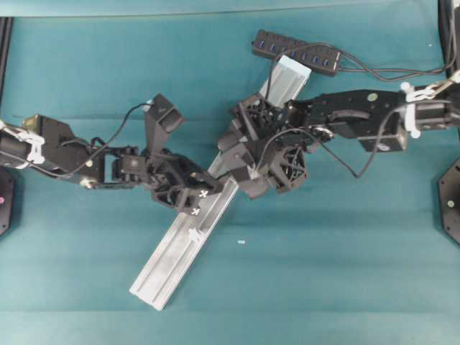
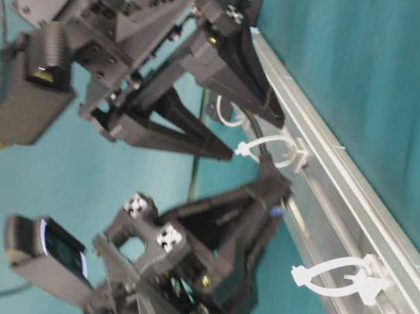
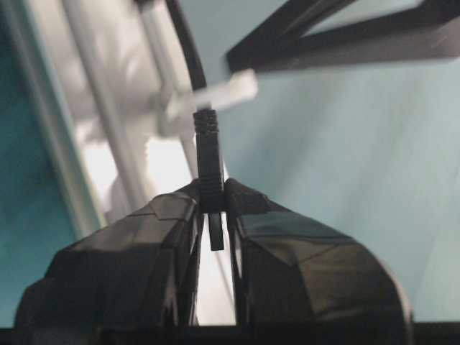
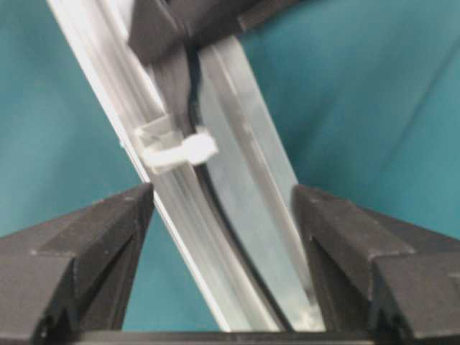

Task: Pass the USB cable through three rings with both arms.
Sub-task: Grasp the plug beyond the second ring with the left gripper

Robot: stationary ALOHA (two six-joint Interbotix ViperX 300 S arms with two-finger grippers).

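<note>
Left arm: comes in from the left edge of the overhead view, angled toward the middle of the rail, loose wiring looping over it.
Left hand (image 1: pixel 188 188): clamped tight on the plug end of the USB cable (image 3: pixel 210 169). In its wrist view the slim black plug stands upright, pinched between the two fingertips (image 3: pixel 172 208), with the cord running up and away from it.
USB cable: the cord leaves the plug and goes up past a white ring (image 3: pixel 215 92) sitting just above and behind it. Can't tell from that blurry view whether the cord actually goes through that ring.
Rail (image 1: pixel 176 251): long silver aluminium bar lying diagonally on the teal worktop (image 1: pixel 323 273), low end at bottom left, high end near the hub.
Rings: one white clip shows on the bare lower part of the rail in the overhead view, partway down. Side view shows three loops sticking out from the rail, two (image 2: pixel 271 151) close to the hands and one (image 2: pixel 339 277) out on its own.
Right hand (image 4: pixel 223 208): jaws spread wide, holding nothing. It's over the rail; its wrist view has a white ring (image 4: pixel 176 151) and a dark cord along the rail groove between the fingers.
Hub (image 1: pixel 295 52): black multi-port block at the top, just past the upper end of the rail.
</note>
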